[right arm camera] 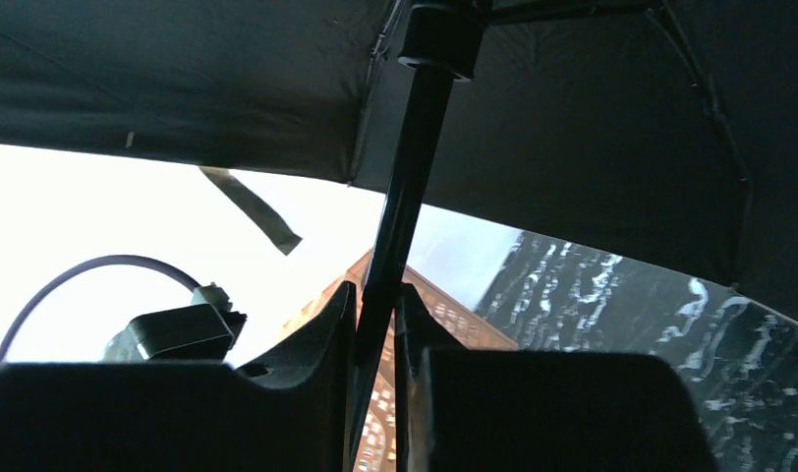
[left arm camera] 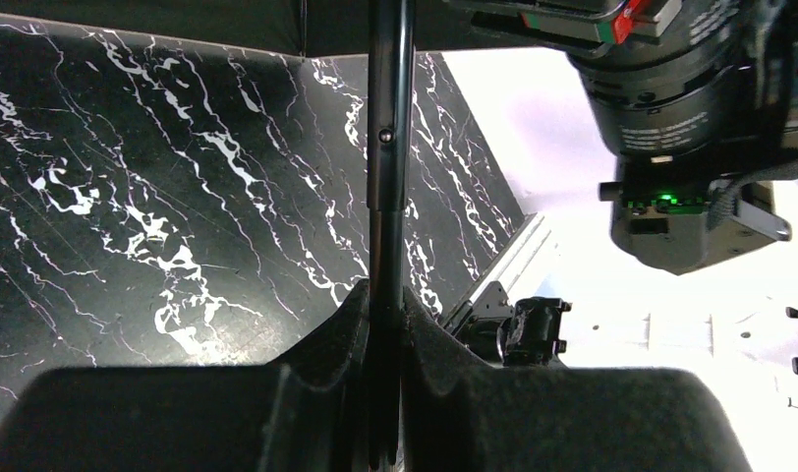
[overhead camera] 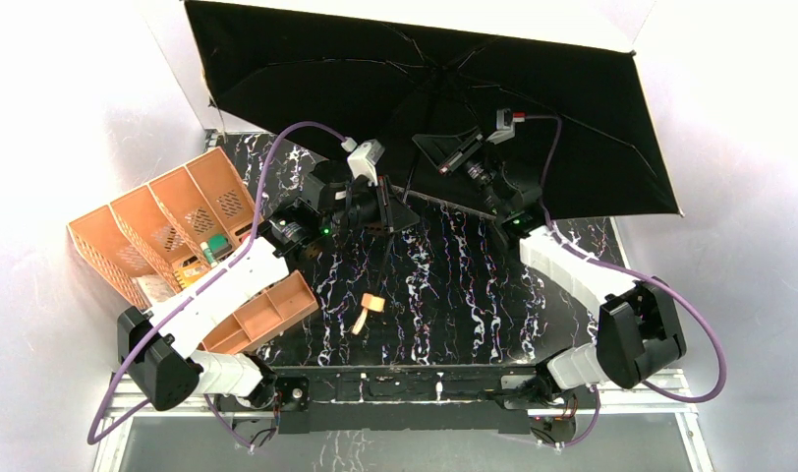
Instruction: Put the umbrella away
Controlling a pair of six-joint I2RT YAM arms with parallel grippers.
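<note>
- The umbrella (overhead camera: pixel 572 118) is wide open, its black inside facing up at the overhead camera. The canopy (right arm camera: pixel 592 128) spreads over the far end of the table (overhead camera: pixel 474 285), up and to the right of the organizer (overhead camera: pixel 169 226).
- Left gripper (left arm camera: pixel 385 305): closed tight on the black shaft (left arm camera: pixel 390 147), fingers pinching it from both sides, just right of the organizer.
- Right gripper (right arm camera: pixel 377 300): also clamped on the shaft, higher up towards the hub and further right of the organizer.
- From overhead its fingers melt into the dark canopy, so the exact grip spot is hard to read there. Its wrist view shows the pinch clearly.
- The small tan handle (overhead camera: pixel 372 303) hangs at the low end of the shaft, right of the organizer's near corner. Whether it touches the marble top, I can't tell.
</note>
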